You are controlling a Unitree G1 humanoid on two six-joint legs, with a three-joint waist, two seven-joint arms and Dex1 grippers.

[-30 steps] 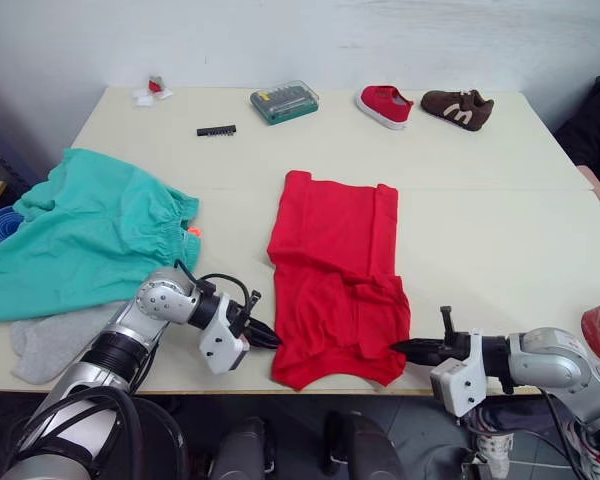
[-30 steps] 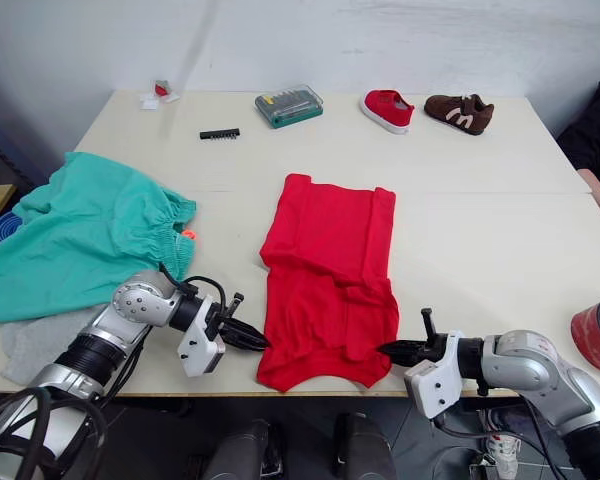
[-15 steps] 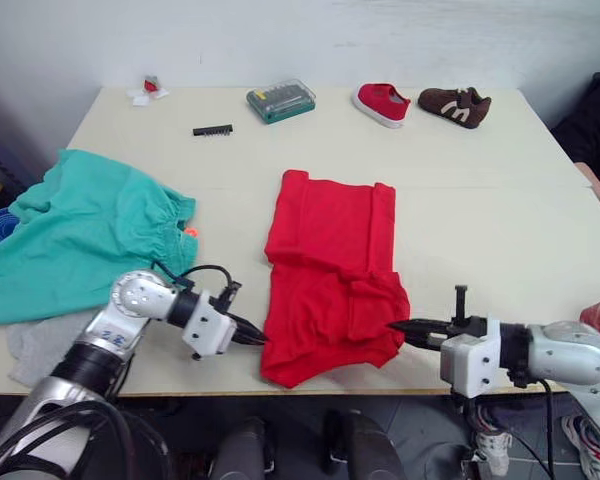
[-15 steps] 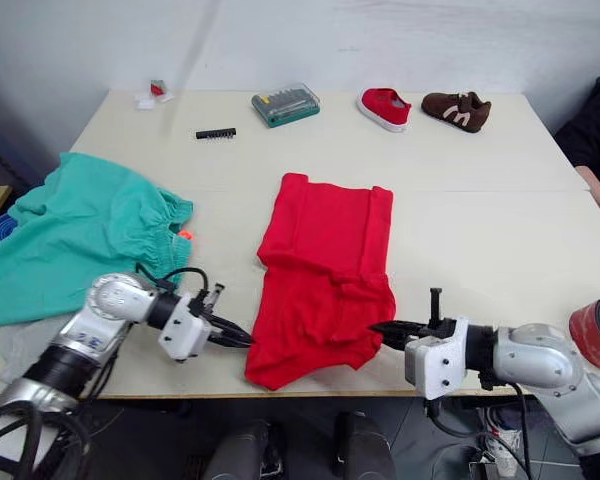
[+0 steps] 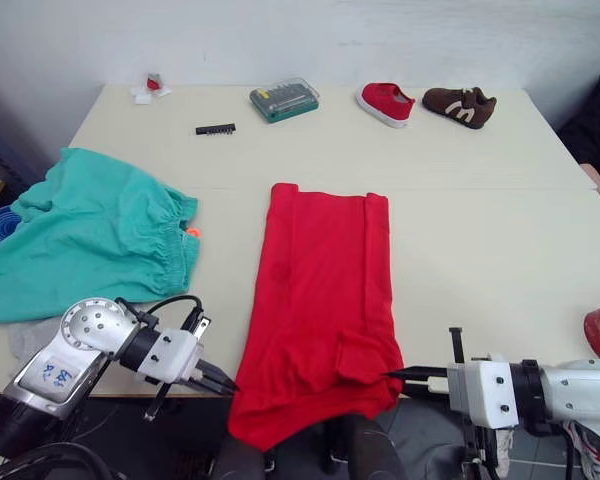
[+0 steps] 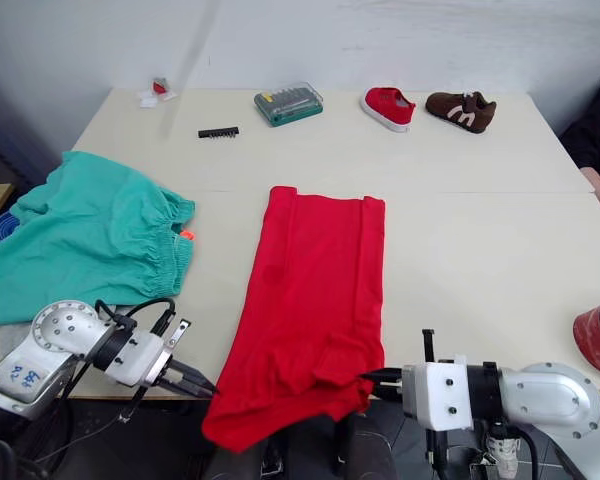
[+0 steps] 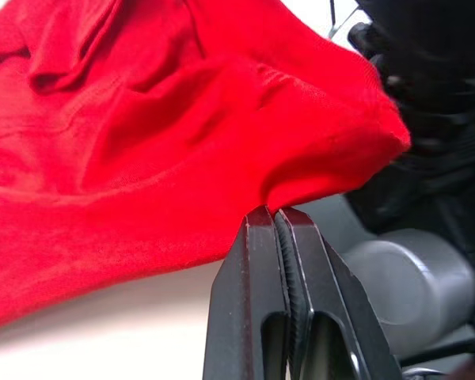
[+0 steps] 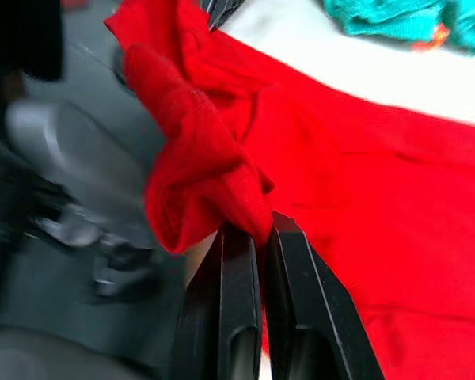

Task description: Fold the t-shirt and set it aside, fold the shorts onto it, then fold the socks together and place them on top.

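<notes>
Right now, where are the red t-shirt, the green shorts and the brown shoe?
t-shirt [image 5: 325, 270], left eye view, on its flat middle.
shorts [image 5: 90, 235], left eye view, on the cloth below the waistband.
brown shoe [image 6: 461, 108], right eye view, on its side stripe.

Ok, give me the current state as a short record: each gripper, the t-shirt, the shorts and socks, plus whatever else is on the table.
left gripper: shut on the t-shirt's near left corner
right gripper: shut on the t-shirt's near right corner
t-shirt: laid out long in mid-table, its near end hanging past the table's near edge
shorts: unfolded, on the table's left side
socks: grey, under the shorts' near edge
far edge of table: bit case, bit strip, red shoe, brown shoe
</notes>
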